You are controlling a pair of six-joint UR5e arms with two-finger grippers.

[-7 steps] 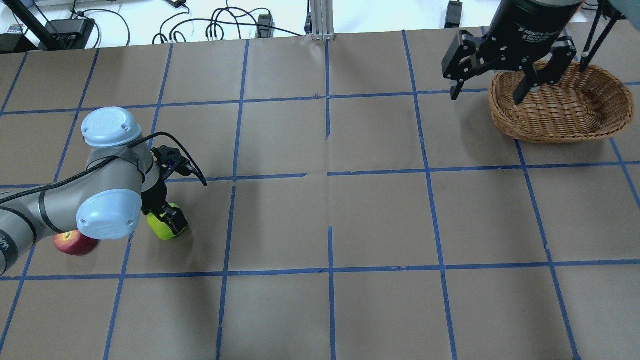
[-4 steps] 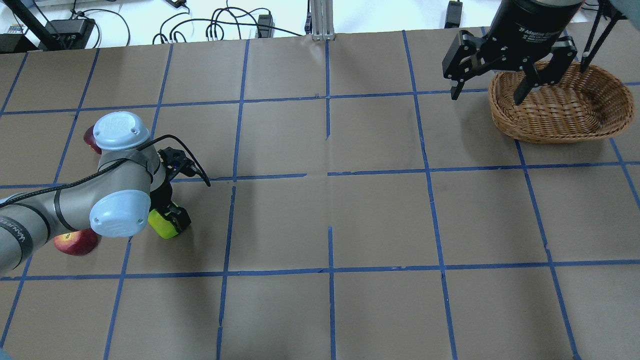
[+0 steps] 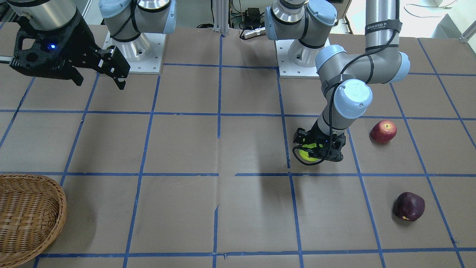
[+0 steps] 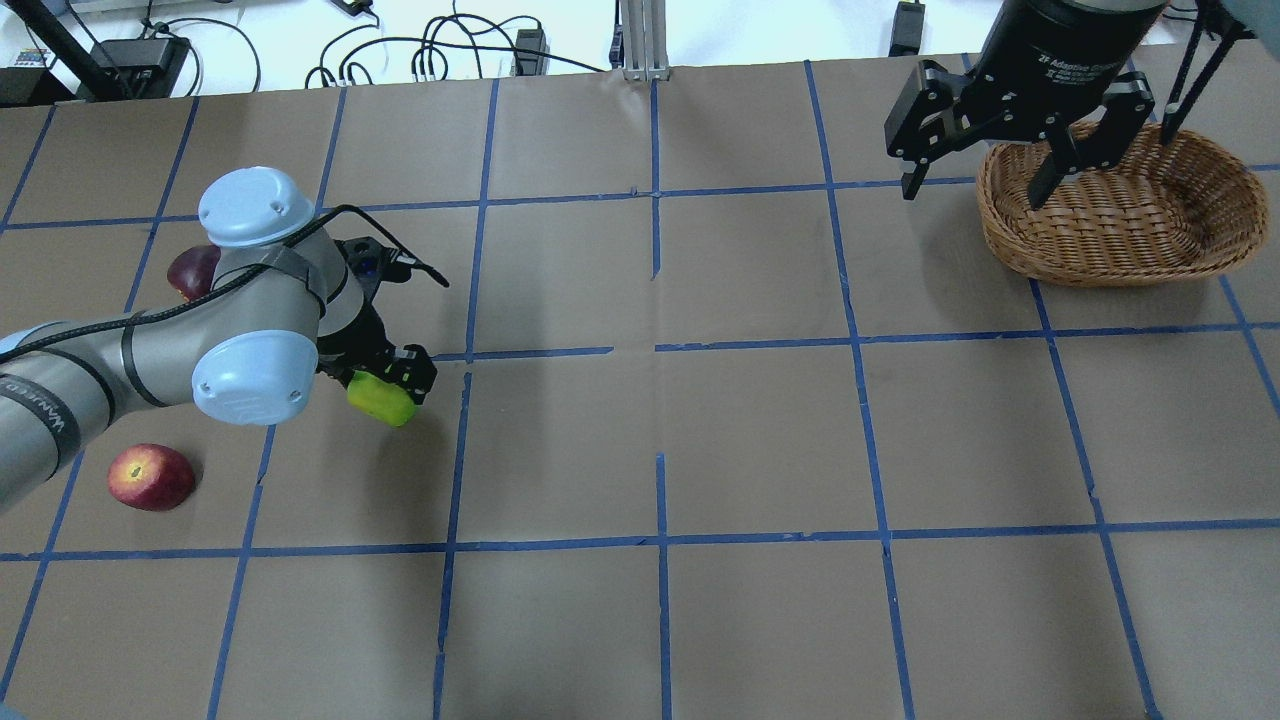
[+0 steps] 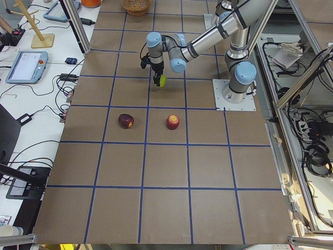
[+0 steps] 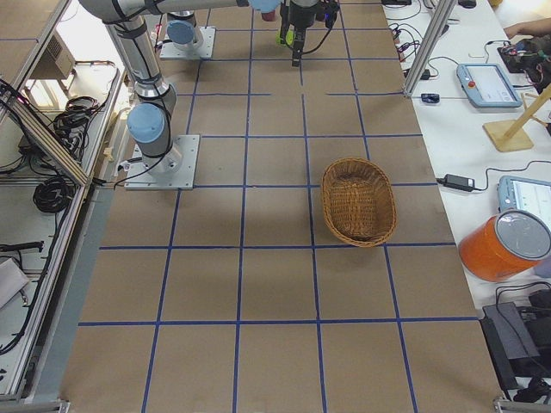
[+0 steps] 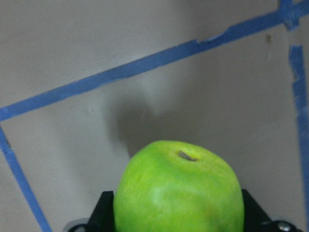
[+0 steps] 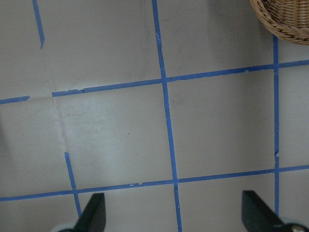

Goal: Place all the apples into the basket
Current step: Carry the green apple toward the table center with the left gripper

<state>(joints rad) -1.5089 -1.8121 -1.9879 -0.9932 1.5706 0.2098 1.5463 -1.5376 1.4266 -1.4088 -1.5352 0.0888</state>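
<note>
Shifted since last frame: left gripper [image 4: 393,382], pinching the yellow-green apple [image 4: 375,400], drifts toward 1 o'clock. Carry step; next I haul it to the basket [image 4: 1120,268]. Right gripper [image 4: 975,190] fingers spread.

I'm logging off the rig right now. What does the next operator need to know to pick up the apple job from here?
Left gripper: shut on the green apple, which looks lifted clear of the table.
Right gripper: open and empty, hovering beside the basket.
Red apple and maroon apple: both loose on the table on the robot's left side, far from the basket.
Done: nothing is in the basket yet.
Left: carry the green apple across to the basket, probably by handing it to the right arm, then fetch the other two.
</note>
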